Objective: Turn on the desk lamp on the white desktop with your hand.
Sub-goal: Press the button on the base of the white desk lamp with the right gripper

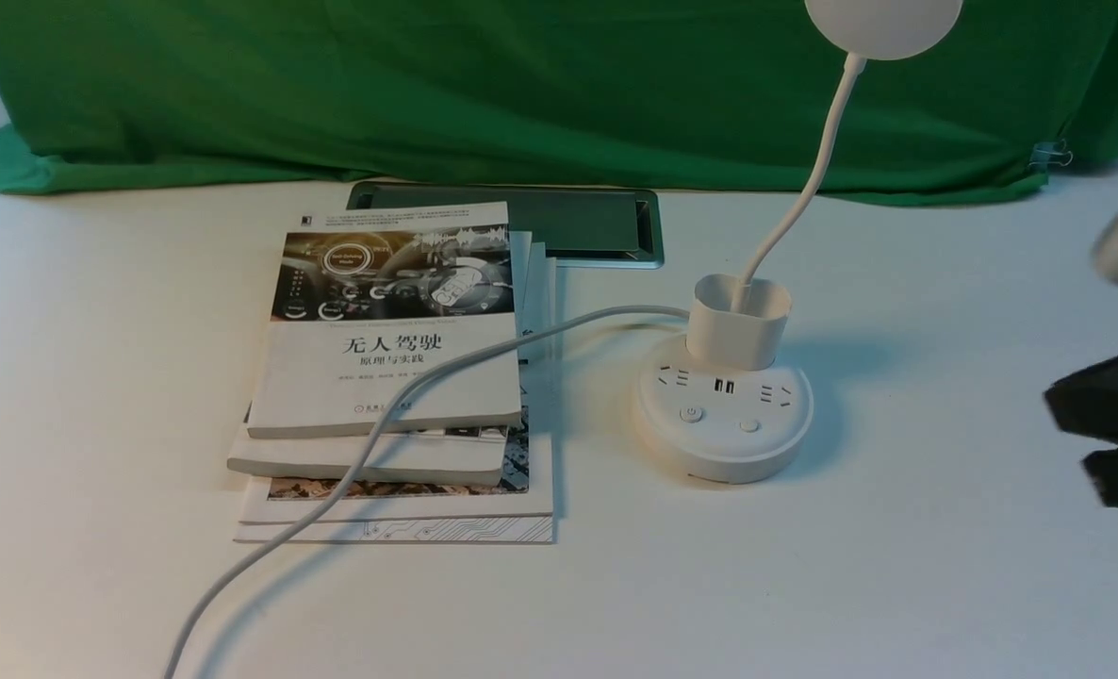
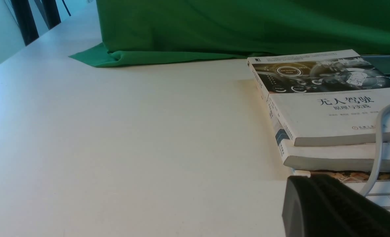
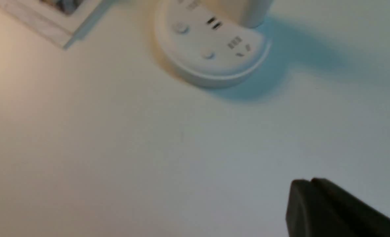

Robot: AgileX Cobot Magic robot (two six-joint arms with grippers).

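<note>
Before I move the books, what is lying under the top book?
Under the top book are another white book and, lower, flat printed papers or booklets. Their covered parts, and anything fully hidden there, cannot be seen.

ok so the desk lamp (image 1: 724, 415) is all white, cloth (image 1: 559, 94) at 12 o'clock is solid green, tray (image 1: 649, 231) is dark green. Top book (image 1: 389, 368) at about 10: white cover, brownish-black car-dashboard photo, black Chinese title. Cable's (image 1: 465, 361) plain grey.

Front camera between 2 arms, facing forward; 2 wrist cameras face desktop (image 1: 898, 585); front, left share books (image 1: 389, 321).
</note>
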